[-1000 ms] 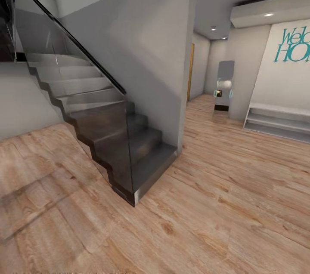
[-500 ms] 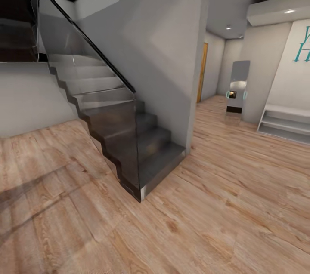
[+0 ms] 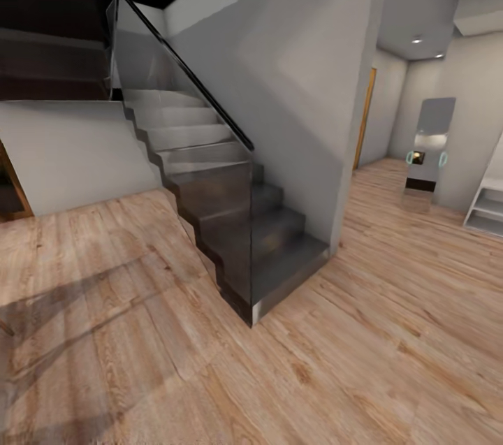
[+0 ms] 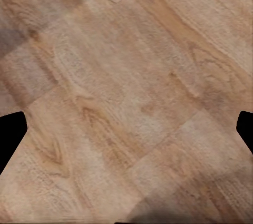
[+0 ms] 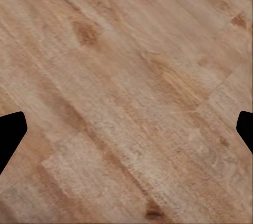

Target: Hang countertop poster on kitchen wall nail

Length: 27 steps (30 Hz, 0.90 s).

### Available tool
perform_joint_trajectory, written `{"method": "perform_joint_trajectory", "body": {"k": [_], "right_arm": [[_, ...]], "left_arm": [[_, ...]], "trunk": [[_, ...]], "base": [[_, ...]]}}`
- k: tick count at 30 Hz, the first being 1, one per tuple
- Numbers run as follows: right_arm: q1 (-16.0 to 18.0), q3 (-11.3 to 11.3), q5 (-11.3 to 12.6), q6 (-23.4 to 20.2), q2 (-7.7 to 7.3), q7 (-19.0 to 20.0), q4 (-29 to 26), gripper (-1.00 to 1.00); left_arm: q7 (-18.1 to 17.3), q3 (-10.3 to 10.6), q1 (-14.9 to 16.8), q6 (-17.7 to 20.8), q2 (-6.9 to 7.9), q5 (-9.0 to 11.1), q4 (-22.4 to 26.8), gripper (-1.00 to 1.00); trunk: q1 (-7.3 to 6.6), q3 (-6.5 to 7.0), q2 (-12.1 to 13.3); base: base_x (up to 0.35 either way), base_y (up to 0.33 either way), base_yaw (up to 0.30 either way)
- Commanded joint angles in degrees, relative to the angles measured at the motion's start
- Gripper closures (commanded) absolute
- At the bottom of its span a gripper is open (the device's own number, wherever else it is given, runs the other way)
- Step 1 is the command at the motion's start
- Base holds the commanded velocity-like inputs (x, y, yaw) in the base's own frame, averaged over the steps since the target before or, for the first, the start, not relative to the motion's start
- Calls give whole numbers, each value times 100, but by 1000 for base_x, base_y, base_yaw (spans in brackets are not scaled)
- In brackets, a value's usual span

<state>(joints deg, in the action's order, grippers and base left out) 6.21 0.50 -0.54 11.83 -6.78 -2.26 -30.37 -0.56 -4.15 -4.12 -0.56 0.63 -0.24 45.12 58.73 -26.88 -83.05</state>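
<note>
- The robot is in a hall, not the kitchen. The poster, the countertop & the wall nail can't be seen from here, so I can't say where the poster is.
- A dark staircase [image 3: 244, 221] sits mid-room on the wood floor [image 3: 391, 333]. Its bottom step ends close to the corner of a big grey wall [image 3: 279, 82].
- A glass side panel [image 3: 209, 172] w/ a black rail [image 3: 188, 71] runs up the stairs, prob. to stop folks falling off.
- Far to the right, a tall mirror [image 3: 429, 144] leans at the wall. Low white shelves [image 3: 485, 211] stand just beside it, at the floor's right edge.
- An open hallway w/ a wood door frame [image 3: 363, 117] goes back past the grey wall's corner.
- Left wrist cam looks straight down at floor planks. Two black finger tips [image 4: 10, 137] poke in at the sides, far apart, so the left gripper [image 4: 126, 134] is spread wide w/ nothing in it.
- Right wrist cam is the same: black finger tips [image 5: 10, 134] at each side, so the right gripper [image 5: 126, 134] is wide apart & holds nothing.
- Both claws point at the floor, prob. tucked low so they don't bump stuff while rolling.
- My guess: the task is just at the start. The robot has to find the kitchen first, then get the poster.
- Watch out: the bottom step & glass edge are near the path.
</note>
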Motion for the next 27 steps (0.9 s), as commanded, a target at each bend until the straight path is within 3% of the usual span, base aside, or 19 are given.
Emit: {"method": "perform_joint_trajectory", "body": {"k": [1,12,27], "right_arm": [[3,9,-7,14,0,-54,4,-100],[3,12,-7,8,1,-97,5,-100],[3,12,-9,12,5,-106,8,-100]], "left_arm": [[-6,-6,-1,-6,0,-3,5,-100],[-6,0,-1,-6,-2,-3,5,-100],[-6,-5,-1,-6,-2,-3,5,-100]], "trunk": [[0,-5,-2],[0,-7,-2],[0,-7,-2]], "base": [[0,0,288],[-157,-94,155],[-43,-31,270]]}}
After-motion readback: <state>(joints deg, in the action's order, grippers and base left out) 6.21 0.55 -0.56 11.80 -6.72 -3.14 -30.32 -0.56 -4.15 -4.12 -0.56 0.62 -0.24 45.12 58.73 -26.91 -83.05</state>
